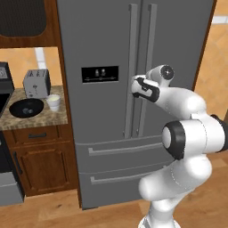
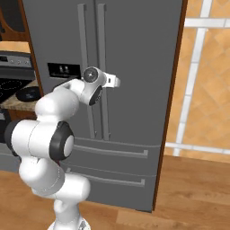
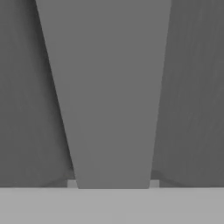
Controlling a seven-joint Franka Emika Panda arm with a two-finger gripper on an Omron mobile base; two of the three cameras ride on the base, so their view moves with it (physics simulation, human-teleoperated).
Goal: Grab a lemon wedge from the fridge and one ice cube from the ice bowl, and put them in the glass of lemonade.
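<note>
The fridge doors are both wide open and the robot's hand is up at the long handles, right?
Not quite. The fridge doors are both closed, as the left base view shows. The rest holds: the robot's hand is up at the long handles.

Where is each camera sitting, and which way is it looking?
Left base view: behind the arm, left side, facing the fridge and counter; arm at lower right.
Right base view: behind, right side, facing the fridge; arm at lower left.
Hand view: on the hand, right up against a handle.
Both base views share the fridge, arm and gripper.
</note>
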